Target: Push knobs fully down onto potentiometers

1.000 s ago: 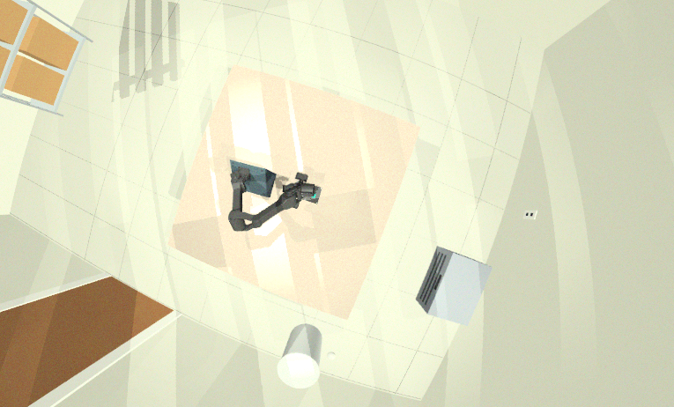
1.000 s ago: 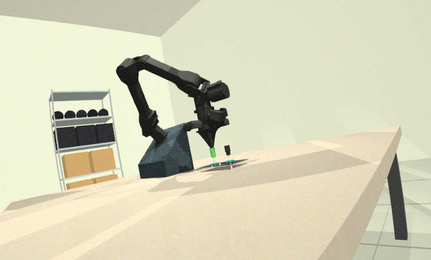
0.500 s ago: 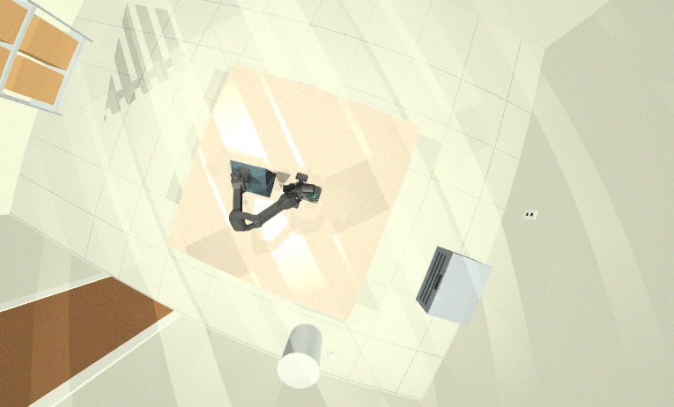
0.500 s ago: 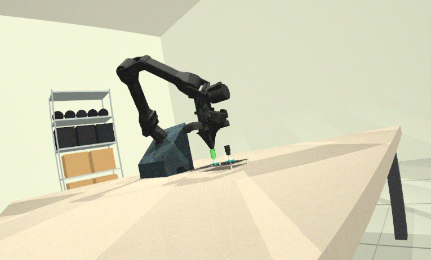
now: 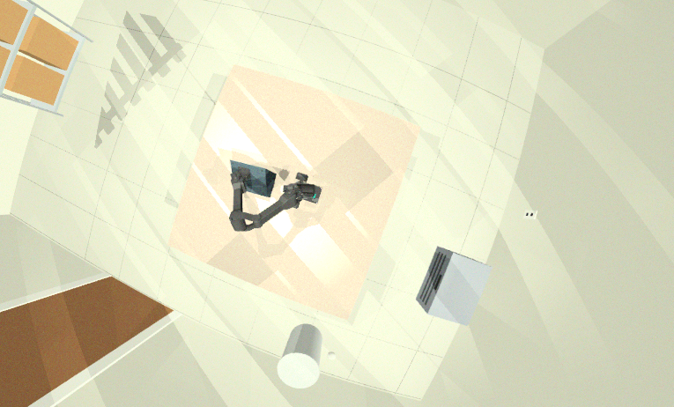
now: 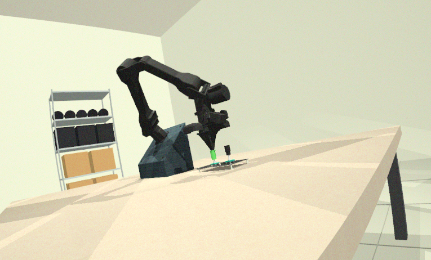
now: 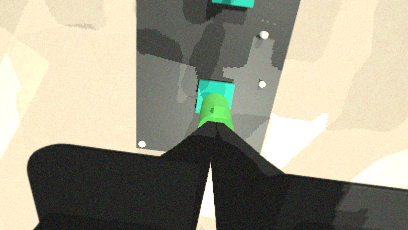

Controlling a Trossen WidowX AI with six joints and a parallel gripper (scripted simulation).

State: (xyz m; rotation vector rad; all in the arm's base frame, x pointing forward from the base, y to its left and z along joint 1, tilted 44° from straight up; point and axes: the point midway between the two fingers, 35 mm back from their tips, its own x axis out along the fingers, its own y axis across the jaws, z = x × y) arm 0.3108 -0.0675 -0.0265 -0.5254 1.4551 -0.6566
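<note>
The dark circuit board (image 6: 239, 161) (image 7: 165, 100) stands on short legs on the table. A green knob (image 6: 213, 154) (image 7: 215, 110) stands upright above a teal potentiometer (image 6: 214, 164) (image 7: 205, 90), with a gap of bare shaft showing below it in the exterior view. A black knob (image 6: 227, 149) stands on the other potentiometer (image 6: 230, 160) (image 7: 234, 2), also with bare shaft below it. My gripper (image 6: 213, 149) (image 7: 213, 130) is shut with nothing between its fingers. Its tips are right at the green knob's top and look to touch it.
The blue-grey arm base (image 5: 258, 176) (image 6: 165, 161) stands on the table (image 5: 329, 111) (image 6: 178, 219) to the left of the board. White posts (image 7: 264, 34) (image 7: 262, 84) show along one side of the board. The black knob stands close beside the gripper's fingers.
</note>
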